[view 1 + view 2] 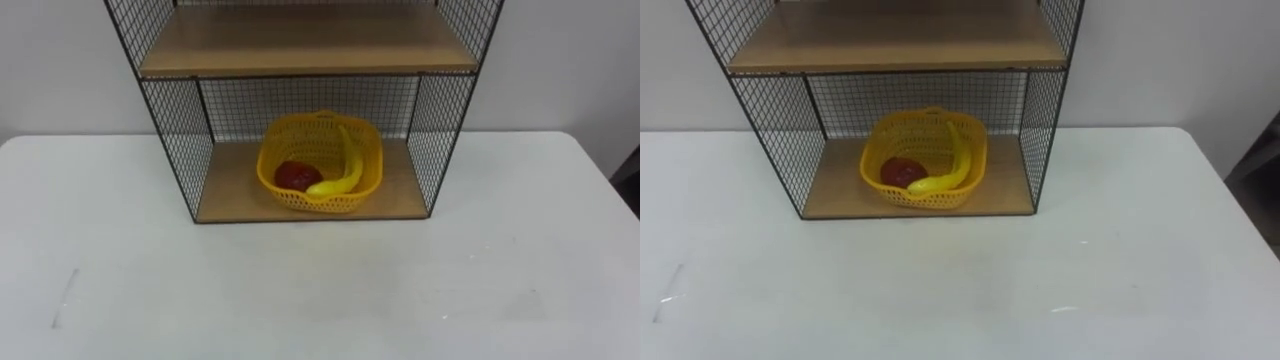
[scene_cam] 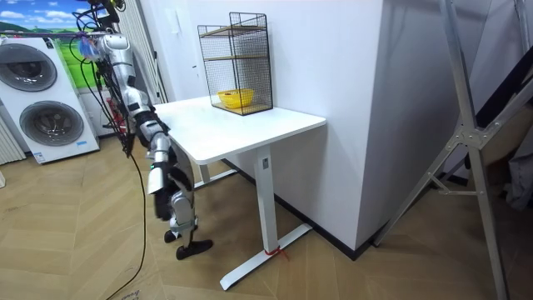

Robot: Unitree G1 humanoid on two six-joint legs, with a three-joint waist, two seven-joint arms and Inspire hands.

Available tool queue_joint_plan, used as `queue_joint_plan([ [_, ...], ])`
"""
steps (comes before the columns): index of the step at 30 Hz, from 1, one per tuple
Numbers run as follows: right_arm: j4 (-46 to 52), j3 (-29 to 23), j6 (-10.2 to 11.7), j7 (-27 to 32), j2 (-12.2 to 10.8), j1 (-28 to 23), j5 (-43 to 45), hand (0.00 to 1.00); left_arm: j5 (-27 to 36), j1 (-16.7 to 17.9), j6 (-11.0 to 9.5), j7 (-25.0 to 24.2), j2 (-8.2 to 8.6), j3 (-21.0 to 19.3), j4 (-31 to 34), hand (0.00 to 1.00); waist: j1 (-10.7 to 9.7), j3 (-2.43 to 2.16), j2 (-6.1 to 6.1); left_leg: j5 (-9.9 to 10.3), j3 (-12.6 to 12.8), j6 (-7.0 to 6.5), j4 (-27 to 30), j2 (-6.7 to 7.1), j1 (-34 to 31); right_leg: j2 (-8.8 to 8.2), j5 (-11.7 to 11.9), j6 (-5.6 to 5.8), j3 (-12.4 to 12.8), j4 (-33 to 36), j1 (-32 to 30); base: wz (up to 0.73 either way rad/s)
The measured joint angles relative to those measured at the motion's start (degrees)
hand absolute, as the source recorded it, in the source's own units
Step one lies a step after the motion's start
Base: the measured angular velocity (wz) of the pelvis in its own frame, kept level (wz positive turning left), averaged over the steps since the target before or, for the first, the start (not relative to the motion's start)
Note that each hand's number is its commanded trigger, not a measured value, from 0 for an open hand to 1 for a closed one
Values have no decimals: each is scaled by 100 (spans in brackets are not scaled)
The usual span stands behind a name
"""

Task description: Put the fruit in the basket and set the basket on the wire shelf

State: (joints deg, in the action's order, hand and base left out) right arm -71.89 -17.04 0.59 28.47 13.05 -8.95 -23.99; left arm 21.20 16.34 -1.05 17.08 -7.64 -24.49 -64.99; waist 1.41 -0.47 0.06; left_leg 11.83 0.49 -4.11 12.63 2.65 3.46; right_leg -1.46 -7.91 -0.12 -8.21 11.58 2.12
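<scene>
The yellow perforated plastic basket sits on the lowest wooden board of the black wire-mesh shelf, roughly midway between its side panels and fully inside its front edge. Inside the basket, a curved yellow banana leans along the wall and a round, dark red fruit lies beside it. The shelf stands at the rear of the white, smooth worktop, against the wall.

Both placements appear complete. The remaining step is probably withdrawal and a check: keep the arms clear of the mesh panels, which could snag, and confirm that the basket rests flat. Its rigid lattice walls should hold the smooth fruit.

In the room view the robot stands at the worktop edge opposite the shelf. Whether its fingers are open or closed cannot be told.
</scene>
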Motion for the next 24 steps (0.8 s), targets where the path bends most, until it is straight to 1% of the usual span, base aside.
queue_joint_plan([
  [1, -3, 93, -13, -109, -5, -3, 177, 0, -178, -62, 27, -41, 15, 78, 42, 0, 11, 4, -13, -1, -1, -1, -1, 0, 1, 0, 3, -5, -6, -1, 5, 0],
  [3, -9, 347, -161, -399, -74, 77, 608, 0, -824, -277, 97, -239, 32, 423, 105, 0, 42, 50, -86, -28, 10, -6, -48, 0, 3, 9, 23, -24, 13, -9, 3, -2],
  [4, -11, 419, -189, -466, -98, 83, 672, 0, -970, -317, 111, -294, 32, 480, 94, 0, 55, 53, -102, -41, 25, -7, -75, 0, 7, 14, 32, -23, 25, -17, 3, -10],
  [5, -3, 591, -214, -615, -145, 88, 704, 0, -1156, -353, 135, -365, 29, 643, 83, 0, 50, 56, -124, -57, 41, -10, -105, -3, 8, 57, 66, -20, 36, -80, 2, -14],
  [7, 68, 975, -321, -879, -248, 88, 830, 0, -1432, -355, 239, -412, 23, 966, 50, 0, 51, 66, -138, -57, 78, -10, -118, -14, -5, 67, 93, -21, 35, -116, -3, -11],
  [8, 69, 1063, -324, -945, -279, 89, 855, 0, -1482, -353, 267, -412, 20, 1029, 38, 0, 53, 68, -143, -57, 78, -11, -118, -14, -7, 66, 94, -22, 35, -116, -6, 0],
  [10, 58, 1307, -327, -1222, -371, 91, 890, 0, -1650, -356, 389, -411, 18, 1245, -46, 0, 63, 67, -135, -56, 77, -12, -117, -18, -3, 68, 97, -16, 62, -148, -25, 0],
  [12, 56, 1390, -328, -1372, -412, 102, 921, 0, -1699, -334, 483, -412, 36, 1355, -100, 0, 73, 69, -107, -56, 99, -12, -118, -28, -9, 78, 118, 6, 110, -193, -24, -5],
  [15, 46, 1558, -328, -1578, -474, 100, 1060, 0, -1858, -268, 606, -422, 52, 1417, -113, 0, 73, 66, -98, -55, 95, -12, -118, -28, -10, 78, 138, -27, 109, -192, -21, -1],
  [22, 35, 1773, -328, -1895, -476, 100, 1102, 0, -2231, -256, 781, -438, 49, 1559, -89, 0, 65, 65, -75, -56, 88, -11, -118, -28, -7, 78, 138, -28, 102, -191, -13, 0],
  [24, -25, 1827, -329, -2053, -477, 102, 1101, 0, -2329, -293, 842, -514, 52, 1613, -92, 0, 64, 65, -75, -56, 92, -11, -118, -27, -2, 80, 138, -28, 106, -190, -7, 0],
])
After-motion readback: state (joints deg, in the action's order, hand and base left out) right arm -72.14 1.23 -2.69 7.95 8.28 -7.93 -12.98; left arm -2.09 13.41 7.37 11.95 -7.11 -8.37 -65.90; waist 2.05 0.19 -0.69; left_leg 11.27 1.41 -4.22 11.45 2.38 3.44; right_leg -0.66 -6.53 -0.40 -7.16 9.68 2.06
